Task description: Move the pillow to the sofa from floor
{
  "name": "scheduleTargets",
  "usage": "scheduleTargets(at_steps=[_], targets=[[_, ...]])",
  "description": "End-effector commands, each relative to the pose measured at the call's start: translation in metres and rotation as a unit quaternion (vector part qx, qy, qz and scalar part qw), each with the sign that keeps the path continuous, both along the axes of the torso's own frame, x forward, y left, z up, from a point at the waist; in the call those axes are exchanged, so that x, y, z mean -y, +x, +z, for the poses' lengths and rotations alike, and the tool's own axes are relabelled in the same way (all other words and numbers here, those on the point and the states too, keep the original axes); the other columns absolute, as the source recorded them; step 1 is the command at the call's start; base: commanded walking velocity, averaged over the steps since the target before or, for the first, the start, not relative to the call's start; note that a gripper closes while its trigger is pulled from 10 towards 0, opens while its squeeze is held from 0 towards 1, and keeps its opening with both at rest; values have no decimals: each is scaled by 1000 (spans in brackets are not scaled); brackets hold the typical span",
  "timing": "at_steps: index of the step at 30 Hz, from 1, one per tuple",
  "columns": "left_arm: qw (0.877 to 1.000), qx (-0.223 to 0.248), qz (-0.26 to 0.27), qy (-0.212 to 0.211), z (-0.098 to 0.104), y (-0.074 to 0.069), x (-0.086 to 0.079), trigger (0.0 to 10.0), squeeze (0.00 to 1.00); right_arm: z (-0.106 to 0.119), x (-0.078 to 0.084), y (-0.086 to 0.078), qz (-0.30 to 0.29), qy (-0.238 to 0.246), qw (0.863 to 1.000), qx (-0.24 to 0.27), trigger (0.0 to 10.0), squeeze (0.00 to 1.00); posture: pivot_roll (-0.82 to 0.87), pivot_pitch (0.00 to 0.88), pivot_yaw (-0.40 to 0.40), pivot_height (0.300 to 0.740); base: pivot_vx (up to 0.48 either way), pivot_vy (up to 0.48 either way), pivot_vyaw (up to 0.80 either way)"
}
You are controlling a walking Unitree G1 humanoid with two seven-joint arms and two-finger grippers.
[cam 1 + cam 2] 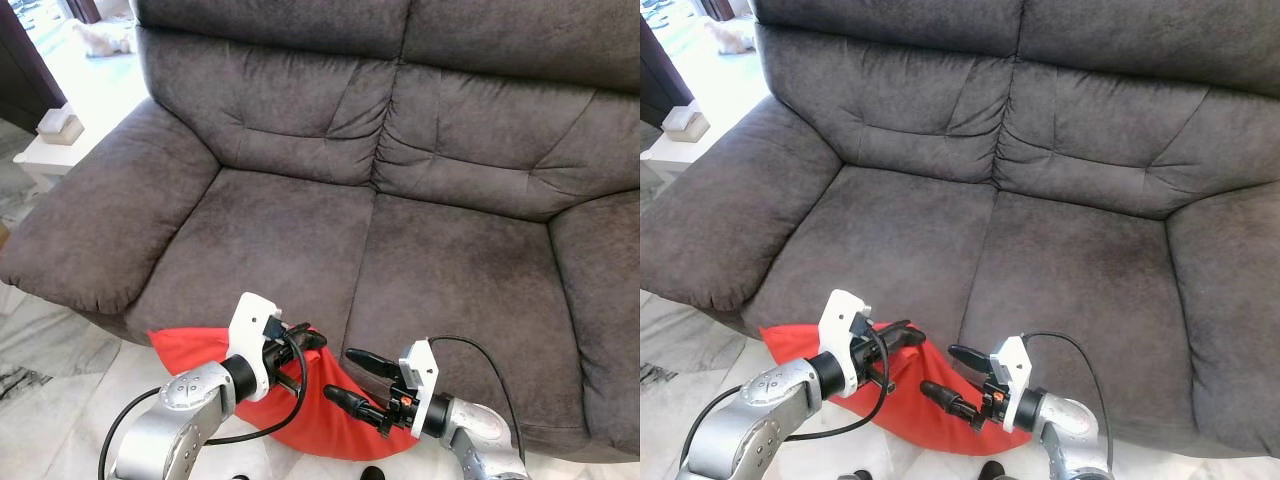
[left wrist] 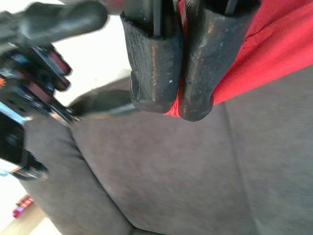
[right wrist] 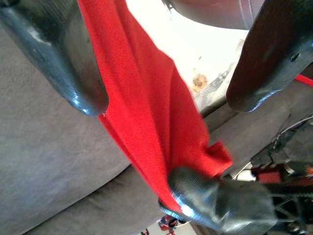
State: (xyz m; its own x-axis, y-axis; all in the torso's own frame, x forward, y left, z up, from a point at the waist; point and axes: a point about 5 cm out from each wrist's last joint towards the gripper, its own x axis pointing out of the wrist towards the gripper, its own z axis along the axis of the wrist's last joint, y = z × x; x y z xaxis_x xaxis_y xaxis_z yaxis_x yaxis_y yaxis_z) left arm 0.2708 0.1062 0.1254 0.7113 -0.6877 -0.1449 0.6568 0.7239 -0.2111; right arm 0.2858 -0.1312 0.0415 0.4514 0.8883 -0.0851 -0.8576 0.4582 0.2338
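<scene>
Left wrist view: left claw (image 2: pixel 177 100) pinching pillow (image 1: pixel 330 415); right claw (image 1: pixel 350 375) spread, unladen.

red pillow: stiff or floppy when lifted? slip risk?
Probably floppy: the red pillow sags below the left hand, which pinches only its edge. Likely light, since that pinch carries it. Slip seems possible; the right hand is open.

plain red pillow (image 1: pixel 330 420), dark grey-brown sofa (image 1: pixel 400 230), black-fingered grippers on silver arms, pale marbled floor (image 1: pixel 40 350)
</scene>
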Motion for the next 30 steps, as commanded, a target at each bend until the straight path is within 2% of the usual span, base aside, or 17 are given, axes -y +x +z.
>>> scheduleTargets(at_steps=[1, 4, 7, 12, 13, 14, 23, 27, 30], targets=[[995, 59, -69, -43, 33, -5, 18, 10000, 0, -2, -3, 0, -7, -10, 1000, 5, 10000, 1000, 200, 181, 3, 737, 0, 0, 0], [992, 42, -107, -60, 33, -10, 25, 10000, 0, -1, -6, 4, -22, -33, 999, 25, 10000, 1000, 203, 172, 3, 737, 0, 0, 0], [988, 36, -134, -66, 33, -14, 30, 10000, 0, 3, -8, 6, -29, -15, 999, 27, 10000, 1000, 204, 165, 3, 737, 0, 0, 0], [987, 40, -133, -79, 38, -12, 32, 10000, 0, 3, -13, 2, 19, -3, 1000, 16, 10000, 1000, 202, 156, 3, 737, 0, 0, 0], [987, 41, -132, -81, 39, -12, 32, 10000, 0, 2, -13, 0, 30, -2, 999, 12, 10000, 843, 202, 156, 3, 737, 0, 0, 0], [987, 41, -132, -82, 39, -11, 32, 10000, 0, 1, -13, -1, 37, -3, 999, 10, 10000, 0, 202, 154, 2, 737, 0, 0, 0], [985, 44, -138, -94, 44, -11, 38, 10000, 0, -6, -16, -12, 92, 10, 995, -25, 10000, 0, 203, 154, 1, 737, 0, 0, 0], [984, 44, -140, -100, 46, -10, 42, 10000, 0, -6, -19, -9, 59, 14, 998, -19, 10000, 0, 207, 162, 0, 737, 0, 0, 0], [984, 44, -142, -102, 46, -11, 44, 10000, 0, -7, -20, -11, 71, 17, 997, -23, 9686, 0, 210, 165, -1, 737, 0, 0, 0]])
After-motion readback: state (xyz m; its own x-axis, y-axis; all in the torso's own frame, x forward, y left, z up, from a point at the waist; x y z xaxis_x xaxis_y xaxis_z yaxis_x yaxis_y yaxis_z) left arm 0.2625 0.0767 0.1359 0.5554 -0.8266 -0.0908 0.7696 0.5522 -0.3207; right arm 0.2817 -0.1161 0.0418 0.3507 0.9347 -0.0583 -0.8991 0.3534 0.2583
